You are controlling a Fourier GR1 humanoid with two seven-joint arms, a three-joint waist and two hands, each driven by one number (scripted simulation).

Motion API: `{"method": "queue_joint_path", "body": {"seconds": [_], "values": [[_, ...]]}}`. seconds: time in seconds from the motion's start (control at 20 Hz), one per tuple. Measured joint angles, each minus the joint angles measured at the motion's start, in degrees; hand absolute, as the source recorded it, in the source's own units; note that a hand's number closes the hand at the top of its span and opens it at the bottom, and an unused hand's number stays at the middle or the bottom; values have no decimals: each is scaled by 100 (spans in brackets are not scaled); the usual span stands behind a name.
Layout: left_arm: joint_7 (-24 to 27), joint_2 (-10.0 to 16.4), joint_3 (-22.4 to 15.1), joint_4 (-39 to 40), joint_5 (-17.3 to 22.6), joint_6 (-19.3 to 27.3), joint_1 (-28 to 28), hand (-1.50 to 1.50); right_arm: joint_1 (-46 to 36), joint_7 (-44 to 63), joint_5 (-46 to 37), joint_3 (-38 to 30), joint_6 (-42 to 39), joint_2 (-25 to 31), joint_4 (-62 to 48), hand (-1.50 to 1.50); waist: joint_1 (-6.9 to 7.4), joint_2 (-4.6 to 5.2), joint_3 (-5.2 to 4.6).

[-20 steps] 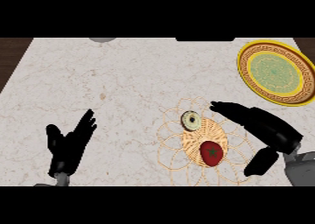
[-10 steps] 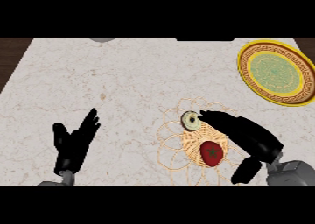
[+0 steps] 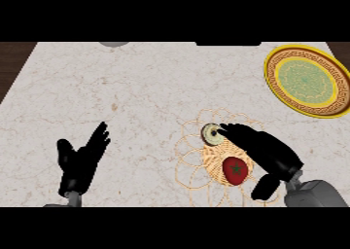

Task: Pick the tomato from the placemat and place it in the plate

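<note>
Pale marbled counter [image 3: 135, 87], spanning nearly the whole head view, dark wood at the far corners.

Round plate [image 3: 309, 81] at the far right of the counter, well apart from everything else: yellow, with a dark patterned rim and a green centre. Only its own bare surface on show.

Golden placemat [image 3: 196, 168] near the front, right of the middle: a woven centre ringed by looping lace.

Right hand [image 3: 268, 151], black on a grey forearm, coming in from the lower right corner and lying across the right half of the placemat. Open, fingers stretched up and to the left, thumb spread low and apart. Curled round nothing.

Left hand [image 3: 78, 163] at the lower left, open too, fingers up, resting over bare counter, well away from the placemat.

Tomato [image 3: 235, 171], red with a dark green star of a stem on top, lying on the woven centre of the placemat. Just beside the right hand, in the gap between fingers and thumb. Contact with the hand: cannot tell.

Small round object [image 3: 211, 133], pale with a dark middle, on the far part of the placemat, partly under the right fingertips. Kind of thing: cannot tell.
</note>
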State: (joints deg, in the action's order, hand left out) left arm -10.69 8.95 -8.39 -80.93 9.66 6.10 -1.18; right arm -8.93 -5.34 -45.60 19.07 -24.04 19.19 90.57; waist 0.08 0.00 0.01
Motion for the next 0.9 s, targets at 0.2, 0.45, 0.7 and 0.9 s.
{"method": "queue_joint_path", "body": {"seconds": [0.2, 0.45, 0.7, 0.9], "values": [[-190, -2, 130, -164, -16, -102, -1, 0, 109, -181, -243, -16, 4, -115, -151, -150, -1, -2, -1], [-241, -52, 174, -307, -102, -167, -104, 0, 80, -248, -712, 173, 134, -319, -472, 150, 10, -13, -5], [-262, -112, 226, -258, -174, -184, -68, 0, -157, -597, -1136, 278, 405, -323, -766, 150, -4, -47, -26], [-94, -141, 362, 24, -203, -276, 64, 0, -146, -836, -1375, 247, 743, -387, -900, 150, -14, -68, -36]]}}
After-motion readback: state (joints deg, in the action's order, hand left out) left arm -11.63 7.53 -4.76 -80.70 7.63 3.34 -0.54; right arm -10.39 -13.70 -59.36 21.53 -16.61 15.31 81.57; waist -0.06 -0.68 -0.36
